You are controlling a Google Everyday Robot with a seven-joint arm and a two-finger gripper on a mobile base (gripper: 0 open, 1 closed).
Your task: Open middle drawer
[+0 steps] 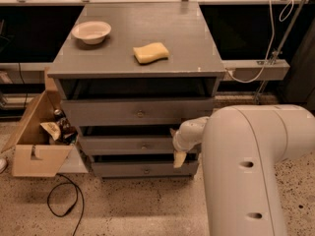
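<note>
The grey cabinet (135, 38) has three drawers stacked in its front. The middle drawer (128, 144) has a flat front of medium height with a small round knob (144, 145) in its centre. It sits below the taller top drawer (138, 113) and above the bottom drawer (142, 169). My gripper (175, 145) is at the right end of the middle drawer's front, well right of the knob. It is open, with one tan fingertip (172, 131) at the drawer's upper edge and the other below it. My white arm (246, 166) fills the lower right.
A white bowl (91, 32) and a yellow sponge (150, 52) lie on the cabinet top. An open cardboard box (32, 154) with clutter stands left of the cabinet. A black cable (64, 200) loops on the floor. A white cable (251, 75) hangs at the right.
</note>
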